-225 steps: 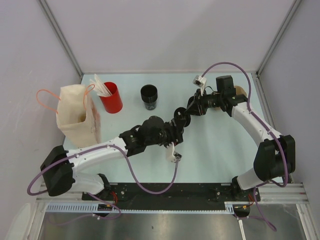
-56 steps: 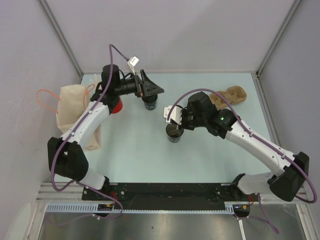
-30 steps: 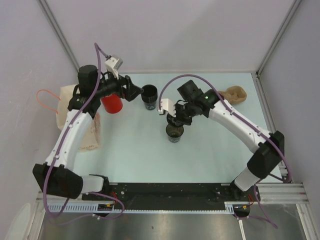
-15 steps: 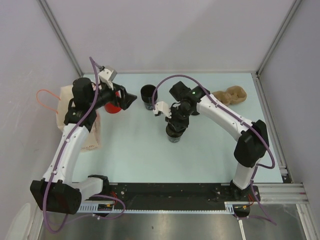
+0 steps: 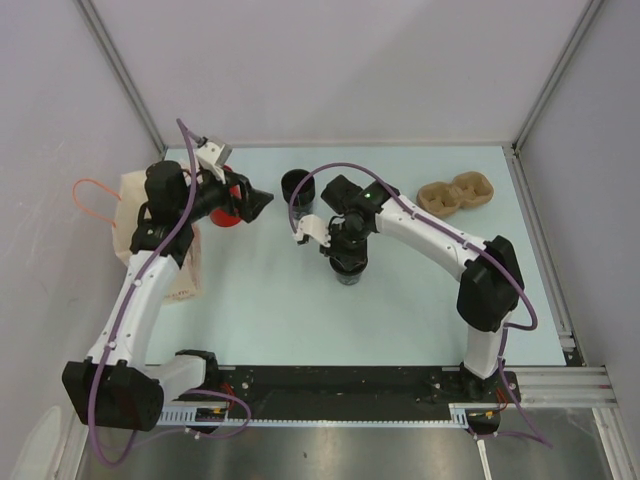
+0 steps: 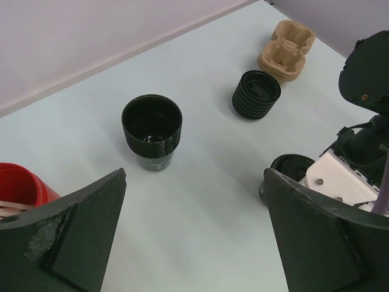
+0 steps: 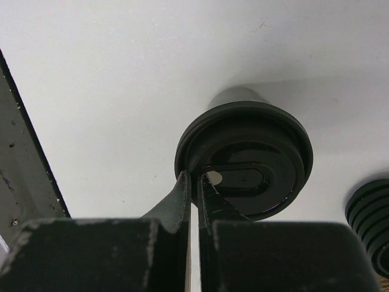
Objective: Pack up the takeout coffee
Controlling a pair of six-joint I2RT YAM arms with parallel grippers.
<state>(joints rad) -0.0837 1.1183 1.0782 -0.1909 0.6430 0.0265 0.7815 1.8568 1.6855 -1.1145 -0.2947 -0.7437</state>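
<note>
The takeout coffee (image 5: 350, 272) is a black cup with a black lid (image 7: 249, 152), standing mid-table. My right gripper (image 5: 346, 254) points down onto it. In the right wrist view that gripper (image 7: 196, 177) is shut, its tips against the lid's near rim beside the sip slot. My left gripper (image 5: 256, 203) hovers open by the red cup (image 5: 226, 206), aimed right. In the left wrist view its fingers (image 6: 91, 213) spread wide around bare table, with the coffee (image 6: 285, 173) peeking past the right finger.
A stack of empty black cups (image 5: 297, 189) (image 6: 152, 129) stands between the arms at the back. Ribbed black lids (image 6: 256, 94) (image 7: 371, 213) sit beside a cardboard cup carrier (image 5: 455, 193) (image 6: 287, 48). A cream paper bag (image 5: 150, 228) with orange handles stands far left.
The right arm has come down and turned over the lidded cup, now shut. The left gripper has drawn back from the coffee cup towards the red cup, still open.
</note>
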